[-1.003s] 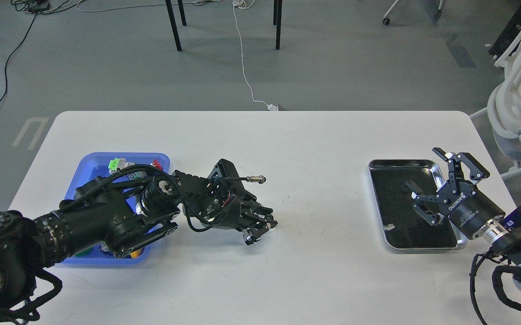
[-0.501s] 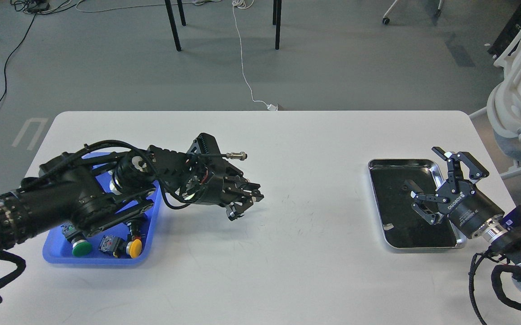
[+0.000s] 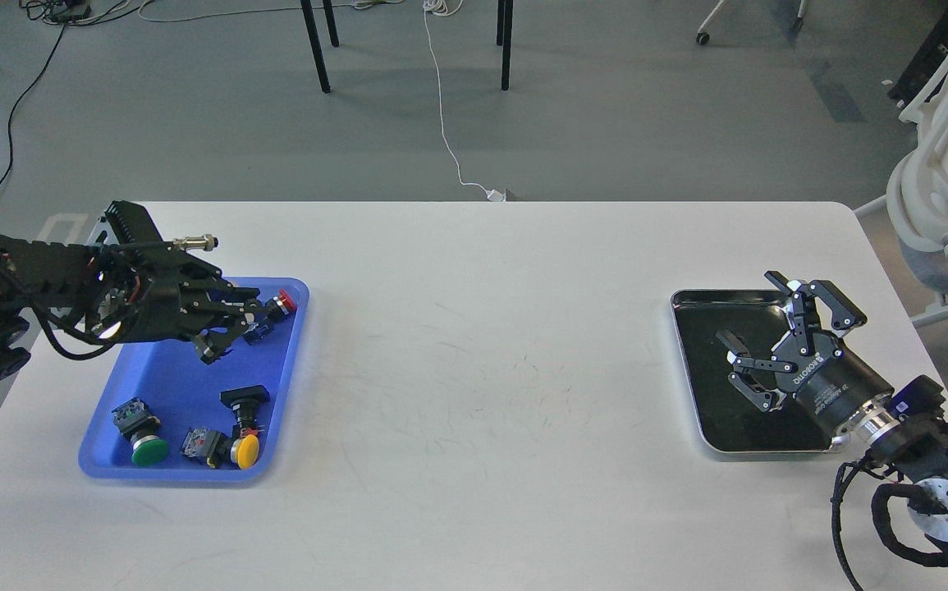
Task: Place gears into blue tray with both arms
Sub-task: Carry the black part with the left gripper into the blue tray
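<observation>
Left claw [image 3: 223, 341] over blue tray [image 3: 153, 386] at frame left, grip unreadable; right claw [image 3: 757, 361] spread wide, empty, above silver tray [image 3: 687, 361] at right; gears too small to spot, likely light, stiff, slippery, best pinched across rim.

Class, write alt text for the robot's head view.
Two black robot arms work over a white table: the left gripper hovers above a blue tray holding push-button switches, and the open right gripper hangs over a silver tray.
</observation>
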`<state>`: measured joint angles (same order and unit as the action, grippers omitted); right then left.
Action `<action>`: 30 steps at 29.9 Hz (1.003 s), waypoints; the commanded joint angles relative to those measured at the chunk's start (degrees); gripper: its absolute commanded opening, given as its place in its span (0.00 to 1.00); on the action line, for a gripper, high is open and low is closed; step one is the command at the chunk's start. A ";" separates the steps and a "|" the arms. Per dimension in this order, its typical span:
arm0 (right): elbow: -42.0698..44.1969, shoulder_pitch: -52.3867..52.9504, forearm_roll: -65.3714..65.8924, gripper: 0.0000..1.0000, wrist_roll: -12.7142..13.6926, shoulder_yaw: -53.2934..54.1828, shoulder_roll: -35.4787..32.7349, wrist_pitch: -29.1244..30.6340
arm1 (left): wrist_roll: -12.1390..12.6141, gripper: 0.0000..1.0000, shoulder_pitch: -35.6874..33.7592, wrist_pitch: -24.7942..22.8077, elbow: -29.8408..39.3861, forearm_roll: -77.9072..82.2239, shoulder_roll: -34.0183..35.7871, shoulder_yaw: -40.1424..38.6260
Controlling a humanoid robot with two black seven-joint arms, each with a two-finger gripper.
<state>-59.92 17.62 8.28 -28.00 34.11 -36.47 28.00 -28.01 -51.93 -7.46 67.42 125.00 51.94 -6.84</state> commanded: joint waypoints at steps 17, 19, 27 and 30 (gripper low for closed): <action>-0.20 -0.22 0.07 0.97 0.00 -0.01 -0.71 0.00 | 0.01 0.19 7.54 2.89 -15.13 0.00 -2.45 -0.11; -0.20 -0.22 0.07 0.97 0.00 -0.01 -0.71 0.00 | 0.01 0.20 7.54 2.97 -14.95 0.00 -2.45 -0.11; -0.20 -0.40 0.07 0.97 0.00 -0.01 -0.80 0.00 | 0.01 0.66 7.72 4.20 -14.95 0.00 -3.25 -0.20; -0.20 -0.40 0.07 0.97 0.00 -0.01 -0.88 0.00 | 0.01 0.78 8.16 4.38 -14.95 0.00 -3.25 -0.46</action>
<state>-60.12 17.24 8.35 -28.00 34.06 -37.26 28.00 -28.00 -44.04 -3.36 52.48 125.00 48.72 -7.04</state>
